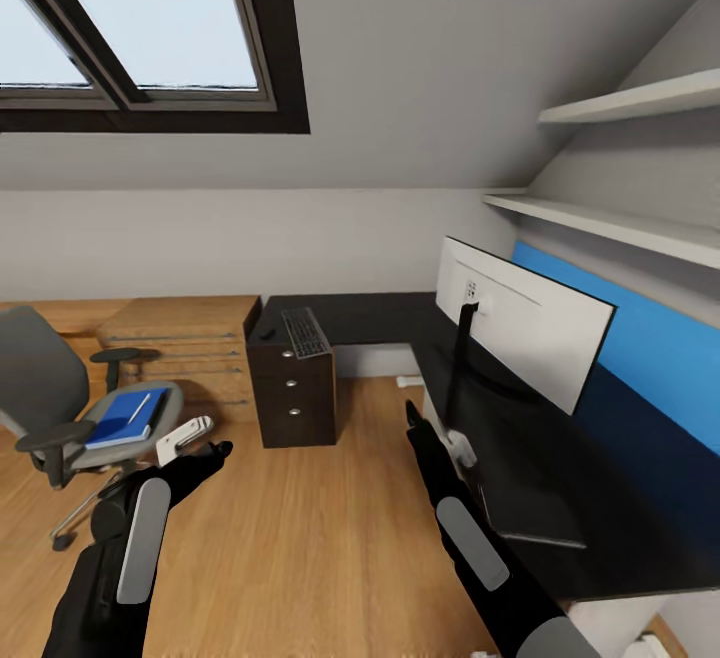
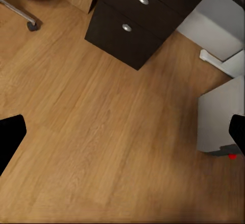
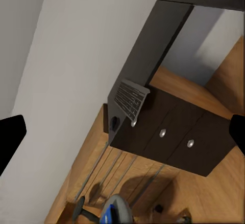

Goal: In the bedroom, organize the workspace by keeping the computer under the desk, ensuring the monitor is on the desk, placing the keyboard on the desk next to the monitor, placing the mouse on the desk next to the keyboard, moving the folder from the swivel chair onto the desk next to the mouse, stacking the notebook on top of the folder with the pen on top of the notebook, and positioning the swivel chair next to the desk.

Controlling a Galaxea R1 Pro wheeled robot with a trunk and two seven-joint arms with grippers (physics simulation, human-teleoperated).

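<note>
Both tools spread and empty, left tool (image 1: 215,450), right tool (image 1: 412,416), folder (image 1: 122,418) on swivel chair (image 1: 45,388)

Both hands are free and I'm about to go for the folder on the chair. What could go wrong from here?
1. The pen lies loose on the folder, so tilting the folder could roll it onto the floor.
2. The swivel chair sits on castors and may roll away if pushed.
3. The keyboard sits over the drawer unit at the desk's end, where a passing arm could knock it off.
</note>
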